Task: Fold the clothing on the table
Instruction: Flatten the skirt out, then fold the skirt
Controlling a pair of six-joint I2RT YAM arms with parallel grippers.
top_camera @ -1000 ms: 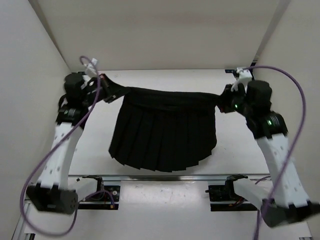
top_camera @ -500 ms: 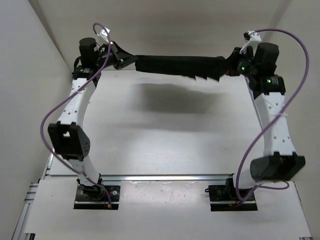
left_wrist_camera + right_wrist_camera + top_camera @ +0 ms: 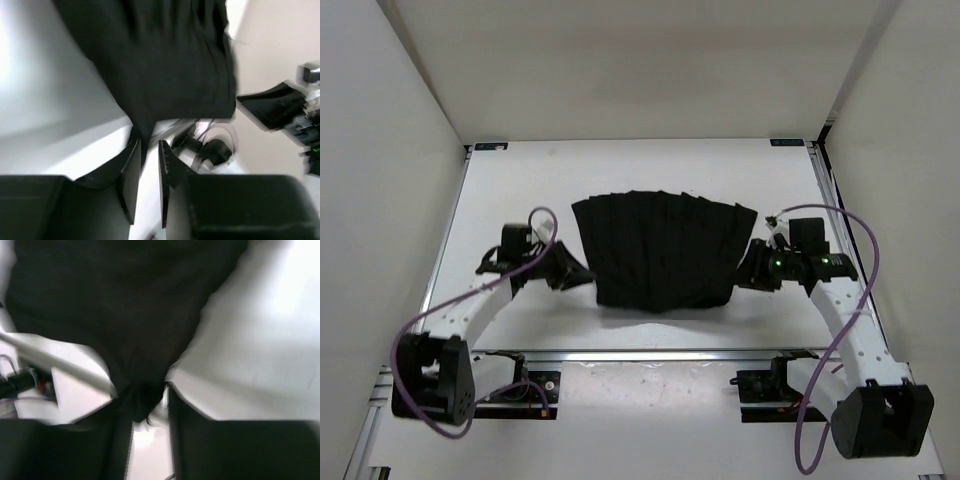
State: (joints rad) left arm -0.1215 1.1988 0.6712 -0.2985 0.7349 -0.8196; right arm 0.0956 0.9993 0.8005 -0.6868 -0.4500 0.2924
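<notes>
One pleated black skirt (image 3: 662, 262) mid-worktop (image 3: 520, 190), near edge still in the air, long axis left-right | left gripper (image 3: 578, 277) at near-left corner, right gripper (image 3: 747, 274) at near-right, equally close | both jaws slightly parted, corners loose between

Looks like a robotics lab test cell. White table (image 3: 520, 180) framed w/ silver aluminium rails (image 3: 650, 353), boxed in on 3 sides by plain white walls (image 3: 640, 60). Left arm (image 3: 470, 305) & right arm (image 3: 850, 320) bolted side by side at its near edge.
</notes>
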